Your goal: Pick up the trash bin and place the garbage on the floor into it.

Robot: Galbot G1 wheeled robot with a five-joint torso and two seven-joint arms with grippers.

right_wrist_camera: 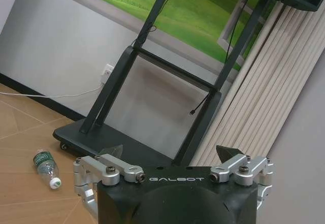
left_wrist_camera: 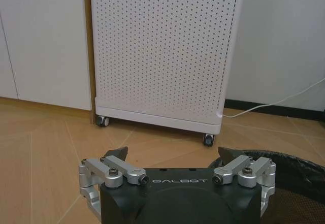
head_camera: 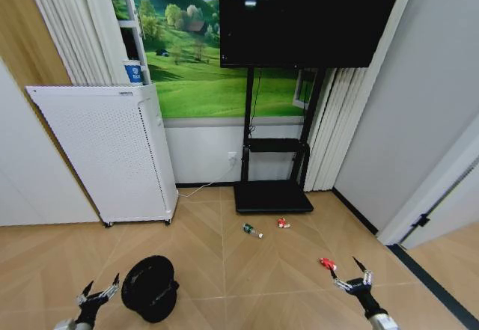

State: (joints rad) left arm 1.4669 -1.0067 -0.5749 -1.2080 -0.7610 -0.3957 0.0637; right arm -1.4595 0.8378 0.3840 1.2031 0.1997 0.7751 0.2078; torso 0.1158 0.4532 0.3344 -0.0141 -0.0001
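Note:
The trash bin (head_camera: 150, 288) is a small round black bin with a black liner, standing on the floor (head_camera: 247, 289) at the lower left. My left gripper (head_camera: 99, 289) is open just to its left, apart from it. In the left wrist view the open left gripper (left_wrist_camera: 172, 155) has the trash bin's rim (left_wrist_camera: 297, 181) beside it. Garbage lies ahead: a small plastic bottle (head_camera: 252, 230), a red piece (head_camera: 284, 223) and another red piece (head_camera: 328, 263). My right gripper (head_camera: 353, 272) is open, just to the near right of that nearer red piece. The right wrist view shows the right gripper (right_wrist_camera: 170, 153) and the bottle (right_wrist_camera: 45, 167).
A white perforated unit on castors (head_camera: 112, 150) stands at the left wall, also in the left wrist view (left_wrist_camera: 162, 56). The black TV stand base (head_camera: 273, 197) sits behind the garbage, with a cable along the skirting. A wall and door frame (head_camera: 434, 195) close the right side.

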